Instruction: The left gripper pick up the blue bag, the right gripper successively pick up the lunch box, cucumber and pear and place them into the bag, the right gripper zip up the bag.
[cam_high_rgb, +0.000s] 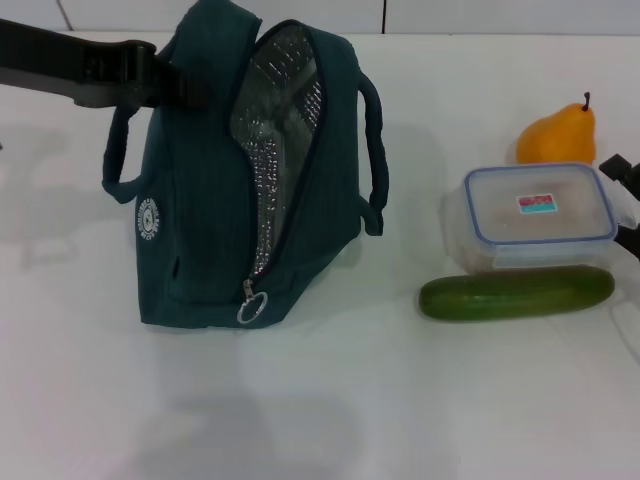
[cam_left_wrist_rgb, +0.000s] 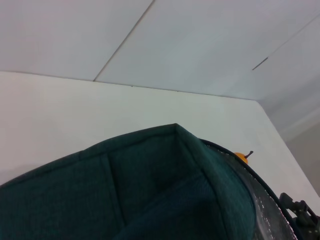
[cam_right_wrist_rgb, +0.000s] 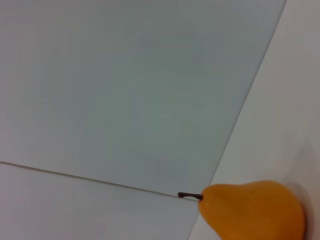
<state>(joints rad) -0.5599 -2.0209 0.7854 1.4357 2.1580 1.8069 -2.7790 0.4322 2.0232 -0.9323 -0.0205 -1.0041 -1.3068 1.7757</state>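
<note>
Two arms show. The left gripper (cam_high_rgb: 172, 82) reaches in at a slant from the left and holds the blue bag (cam_high_rgb: 200, 200) by its top, upright and unzipped on the tabletop (cam_high_rgb: 330, 400). The right gripper (cam_high_rgb: 625, 205) waits beside the lunch box (cam_high_rgb: 538, 215), open and empty. The cucumber (cam_high_rgb: 516, 293) and pear (cam_high_rgb: 558, 135) lie near.

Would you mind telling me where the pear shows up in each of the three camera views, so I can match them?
Head view: the pear stands at far right, behind the lunch box.
Left wrist view: only its top and stem peek over the blue bag.
Right wrist view: it fills the lower right corner, stem toward the wall.
Shared landmark: the pear's dark stem, visible in all three.
</note>
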